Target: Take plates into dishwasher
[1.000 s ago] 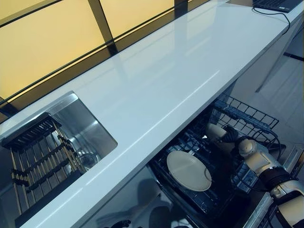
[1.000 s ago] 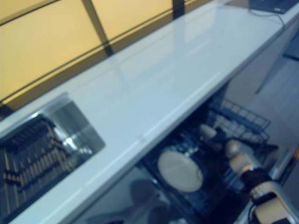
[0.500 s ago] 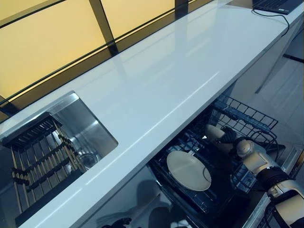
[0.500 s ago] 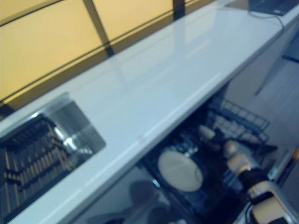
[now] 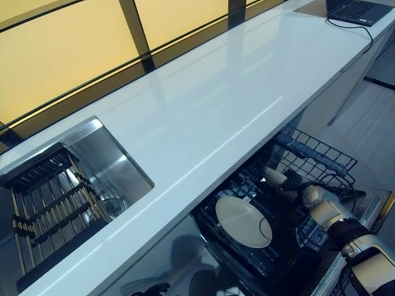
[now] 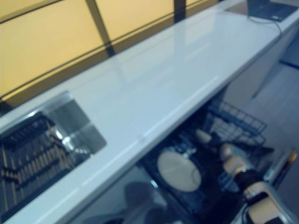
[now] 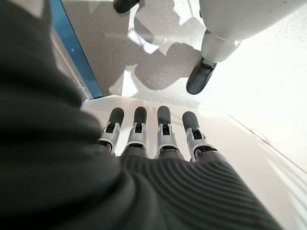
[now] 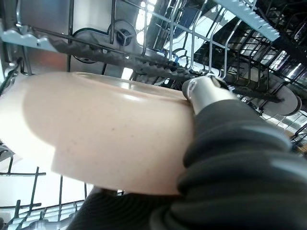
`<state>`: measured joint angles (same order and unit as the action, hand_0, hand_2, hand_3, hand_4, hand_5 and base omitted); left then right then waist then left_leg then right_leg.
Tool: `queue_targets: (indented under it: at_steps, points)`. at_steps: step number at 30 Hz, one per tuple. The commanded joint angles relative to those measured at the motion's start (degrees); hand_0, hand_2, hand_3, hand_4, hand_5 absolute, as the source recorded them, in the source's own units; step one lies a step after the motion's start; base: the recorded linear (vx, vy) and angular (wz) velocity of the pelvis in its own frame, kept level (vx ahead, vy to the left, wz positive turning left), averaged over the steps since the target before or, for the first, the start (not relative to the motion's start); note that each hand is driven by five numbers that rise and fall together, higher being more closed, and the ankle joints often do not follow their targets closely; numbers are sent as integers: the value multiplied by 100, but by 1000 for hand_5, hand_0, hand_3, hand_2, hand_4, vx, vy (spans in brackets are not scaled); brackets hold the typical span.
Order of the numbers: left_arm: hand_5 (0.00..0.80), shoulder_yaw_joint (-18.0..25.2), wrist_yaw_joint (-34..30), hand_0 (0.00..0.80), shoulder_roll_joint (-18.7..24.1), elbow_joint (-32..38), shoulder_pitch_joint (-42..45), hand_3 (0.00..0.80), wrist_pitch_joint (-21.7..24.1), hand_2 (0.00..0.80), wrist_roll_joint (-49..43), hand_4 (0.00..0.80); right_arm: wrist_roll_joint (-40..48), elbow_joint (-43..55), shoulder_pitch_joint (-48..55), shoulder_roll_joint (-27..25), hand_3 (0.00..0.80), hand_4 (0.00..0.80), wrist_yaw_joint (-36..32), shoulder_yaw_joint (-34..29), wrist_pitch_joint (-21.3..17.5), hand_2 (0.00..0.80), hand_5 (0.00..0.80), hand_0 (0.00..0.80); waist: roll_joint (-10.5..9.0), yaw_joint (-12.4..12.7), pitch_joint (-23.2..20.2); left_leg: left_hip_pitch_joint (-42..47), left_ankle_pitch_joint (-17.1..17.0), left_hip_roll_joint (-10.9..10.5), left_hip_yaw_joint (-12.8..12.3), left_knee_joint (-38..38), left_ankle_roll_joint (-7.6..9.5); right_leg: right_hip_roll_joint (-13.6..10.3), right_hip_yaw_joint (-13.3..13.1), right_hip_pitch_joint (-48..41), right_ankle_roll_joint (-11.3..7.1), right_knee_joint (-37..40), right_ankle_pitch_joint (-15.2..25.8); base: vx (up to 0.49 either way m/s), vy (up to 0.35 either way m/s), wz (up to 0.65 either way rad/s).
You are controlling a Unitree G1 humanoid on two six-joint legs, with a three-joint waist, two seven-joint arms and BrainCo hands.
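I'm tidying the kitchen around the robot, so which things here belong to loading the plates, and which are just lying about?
Belongs to the job:
- plate pinched in the right robot hand
- plate already in the dishwasher rack

Just lying about:
- sink
- drying rack over it
- laptop at the far end of the counter
- left robot hand, idle

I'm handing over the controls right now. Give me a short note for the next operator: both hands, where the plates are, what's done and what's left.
Right hand: down in the dishwasher rack, fingers curled round a beige plate, not yet slotted.
Left hand: idle, fingers straight, holding nothing, over the floor.
Done: one white plate already lies in the rack.
Left: seat the beige plate between the tines, release, then draw the arm out. No more plates show on the counter.
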<state>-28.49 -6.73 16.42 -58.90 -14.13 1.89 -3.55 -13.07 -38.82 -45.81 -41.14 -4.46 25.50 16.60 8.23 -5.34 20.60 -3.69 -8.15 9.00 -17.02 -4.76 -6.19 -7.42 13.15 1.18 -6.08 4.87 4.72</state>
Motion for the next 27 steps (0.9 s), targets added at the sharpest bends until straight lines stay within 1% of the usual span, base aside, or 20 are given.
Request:
queue_targets:
  at_steps: [1,4,14,18,27]
  points:
    - [0,-304,-7,0,29,-108,-456,0,26,0,17,0,-4,-374,-136,316,800,800,-292,389,31,800,800,800,-98,129,111,-295,7,-229,121,-24,-144,111,146,340,32,-151,-96,0,0,0]
    - [0,-326,1,0,9,-110,-484,0,5,0,18,0,23,-414,-134,392,800,800,-251,399,74,800,800,800,-89,138,119,-300,7,-236,138,-24,-141,110,149,342,33,-156,-96,0,0,0]
    - [0,-418,13,0,-61,-187,-582,0,50,0,31,0,163,-827,-159,561,800,800,-43,390,-3,800,800,800,-4,170,163,-356,-8,-261,192,-24,-122,82,161,413,44,-174,-70,0,0,0]
    - [0,-420,14,0,-65,-186,-591,0,61,0,25,0,193,-887,-130,589,800,800,-18,371,-43,800,800,800,1,167,181,-362,-13,-269,202,-24,-122,78,157,419,41,-169,-59,0,0,0]
    - [0,-403,5,0,-68,-170,-591,0,26,0,24,0,665,-794,56,725,800,800,40,218,130,800,800,800,-44,148,169,-317,-3,-262,188,-24,-119,81,156,390,40,-179,-56,0,0,0]
